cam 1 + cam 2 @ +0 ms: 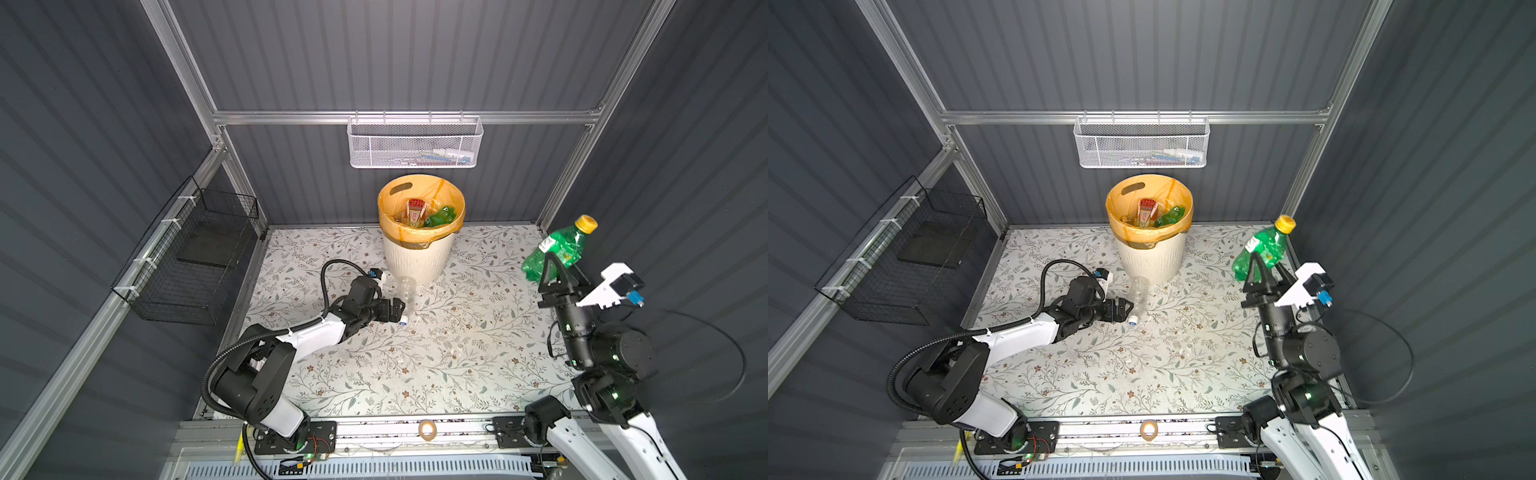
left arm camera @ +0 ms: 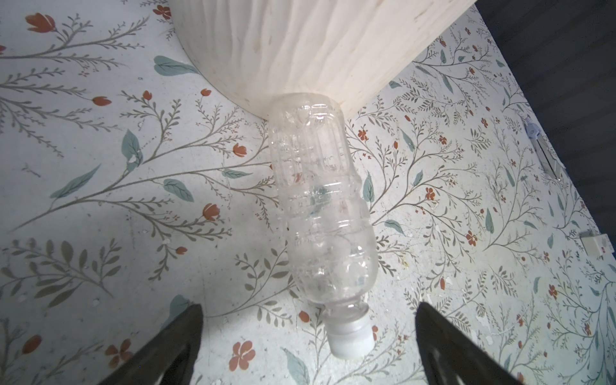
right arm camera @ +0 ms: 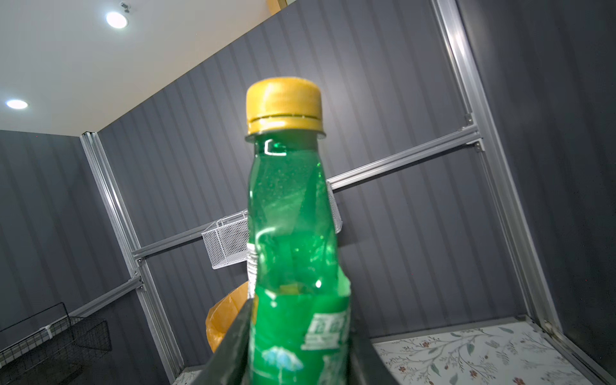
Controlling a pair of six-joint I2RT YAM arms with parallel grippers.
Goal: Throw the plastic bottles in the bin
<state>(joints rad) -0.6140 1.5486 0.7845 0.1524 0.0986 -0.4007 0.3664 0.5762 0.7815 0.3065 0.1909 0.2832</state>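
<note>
Carrying a green plastic bottle with a yellow cap to the bin looks like the step in hand for the right arm. The right claw pinches this bottle around its labelled lower body and holds it neck-up, high over the right edge of the floral-patterned counter. It is well apart from the round cream-white ribbed bin lined with an orange bag, which has several bottles lying inside it. The next move probably calls for swinging left and toward the back wall until the bottle hangs over the bin's mouth, then spreading the jaws.

The left claw sits low over the counter with its jaws spread wide, pointed at a clear, label-free plastic bottle with a white cap. This bottle lies on its side, and its base seems to rest against the foot of the bin. In the left wrist view its neck and cap lie between the two fingers, touching neither. A grasp likely needs a short advance so the jaws bracket the body before closing. The light bottle could roll or skid along the bin wall.
</note>
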